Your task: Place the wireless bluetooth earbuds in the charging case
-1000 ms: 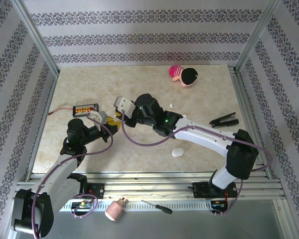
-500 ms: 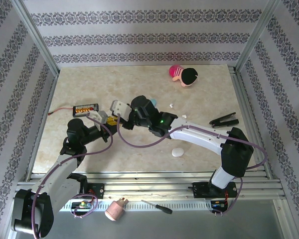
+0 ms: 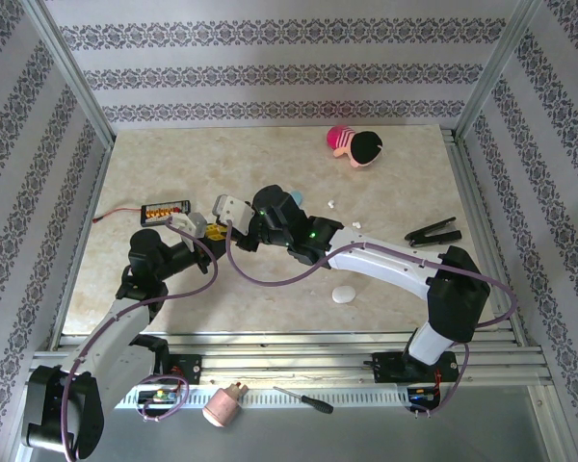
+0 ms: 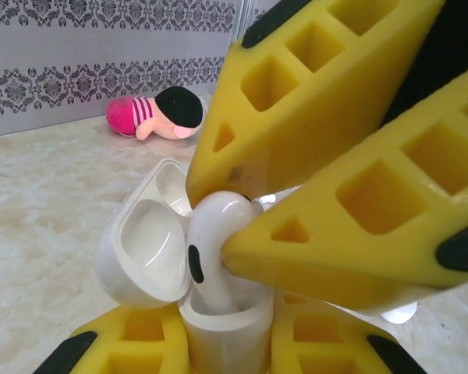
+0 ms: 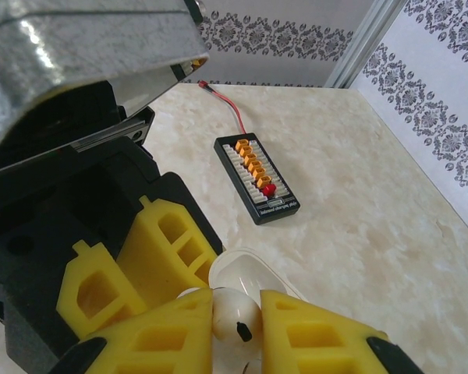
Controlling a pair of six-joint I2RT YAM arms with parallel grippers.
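My left gripper is shut on the body of a white charging case whose lid stands open to the left. My right gripper is shut on a white earbud. In the left wrist view this earbud stands with its stem down inside the case opening, pinched by the right fingers. In the top view both grippers meet left of the table's middle, left gripper against right gripper. Two tiny white earbuds lie loose on the table.
A second white pebble-shaped case lies near the front. A black board with orange connectors sits just left of the grippers. A pink plush toy lies at the back, and a black clip at the right.
Over the last second my right gripper moved down a little with the earbud at the case in the left gripper. In the last half second nothing visibly moved.
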